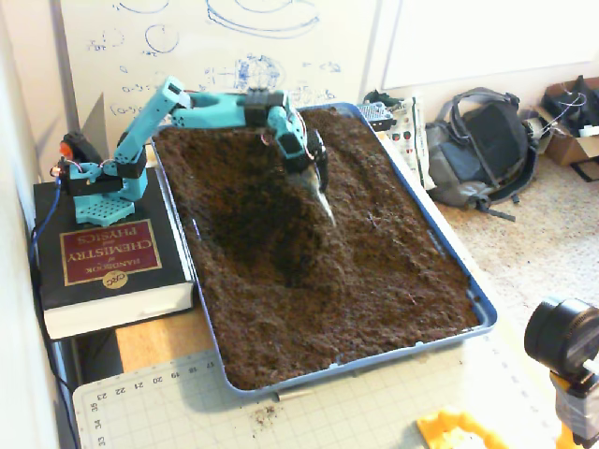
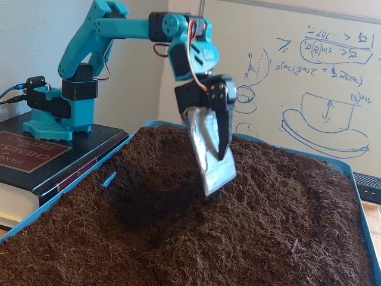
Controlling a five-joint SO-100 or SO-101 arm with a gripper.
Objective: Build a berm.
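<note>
Pinching a flat metal blade (image 2: 209,156) in the gripper (image 2: 213,128), raised clear above the tray (image 1: 481,309); berm (image 1: 360,243) right of the dark hollow (image 1: 245,220): loose, crumbly, light soil, likely to slump, better pushed than grasped.

A wooden table (image 1: 154,344) is seen carrying a large blue tray (image 1: 479,301), which is filled edge to edge with dark brown soil (image 1: 374,262). Just beside the tray, at the left of the higher fixed view, a thick black chemistry handbook (image 1: 105,267) is laid flat on the tabletop, and the turquoise base of the robot arm (image 1: 98,192) is stood on its cover. A pale green cutting mat (image 1: 309,416) with a printed ruler is spread along the near edge, partly under the tray's front rim. A yellow object (image 1: 459,432) is cut off by the bottom edge there.
</note>
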